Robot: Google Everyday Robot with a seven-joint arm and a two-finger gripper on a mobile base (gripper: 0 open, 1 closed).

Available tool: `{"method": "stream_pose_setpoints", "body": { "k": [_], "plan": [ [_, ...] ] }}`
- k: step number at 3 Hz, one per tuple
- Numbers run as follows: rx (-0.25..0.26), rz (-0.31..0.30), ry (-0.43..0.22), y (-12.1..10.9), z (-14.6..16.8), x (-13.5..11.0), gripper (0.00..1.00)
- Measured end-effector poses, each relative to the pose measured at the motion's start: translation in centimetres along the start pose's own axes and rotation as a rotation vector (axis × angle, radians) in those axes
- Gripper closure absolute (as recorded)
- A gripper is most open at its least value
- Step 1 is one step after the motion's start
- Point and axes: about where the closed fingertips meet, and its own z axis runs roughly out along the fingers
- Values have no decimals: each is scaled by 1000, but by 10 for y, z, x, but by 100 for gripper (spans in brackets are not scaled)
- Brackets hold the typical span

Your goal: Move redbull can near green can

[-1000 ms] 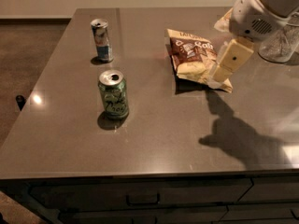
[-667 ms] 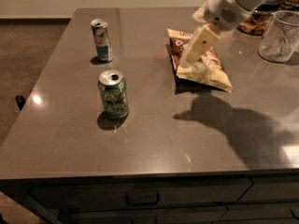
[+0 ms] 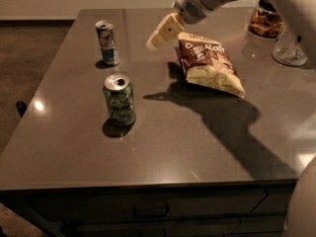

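Observation:
The redbull can [image 3: 107, 43] stands upright at the back left of the grey table [image 3: 163, 142]. It is slim, blue and silver. The green can [image 3: 119, 99] stands upright nearer the front, a short way in front of the redbull can and slightly to its right. My gripper [image 3: 157, 37] hangs above the table at the back middle, to the right of the redbull can and apart from it. It holds nothing that I can see. Its arm reaches in from the upper right.
A brown and cream chip bag [image 3: 209, 63] lies right of the gripper. A clear glass [image 3: 289, 49] and a jar with snacks [image 3: 264, 19] stand at the back right. The table's left edge drops to a dark floor.
My gripper and arm have swung left across the table, from over the chip bag's right side to a spot left of the bag. The cans and bag have not moved.

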Motion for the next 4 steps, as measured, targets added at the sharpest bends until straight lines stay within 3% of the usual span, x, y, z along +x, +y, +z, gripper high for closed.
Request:
{"method": "stream_pose_setpoints", "body": {
  "k": [1,2,4],
  "plan": [
    [27,45,-59,1,42,-25,0],
    [20,91,-107,8,82,-47,0],
    [-22,124,-174,19,137,-85,0]
  ]
}}
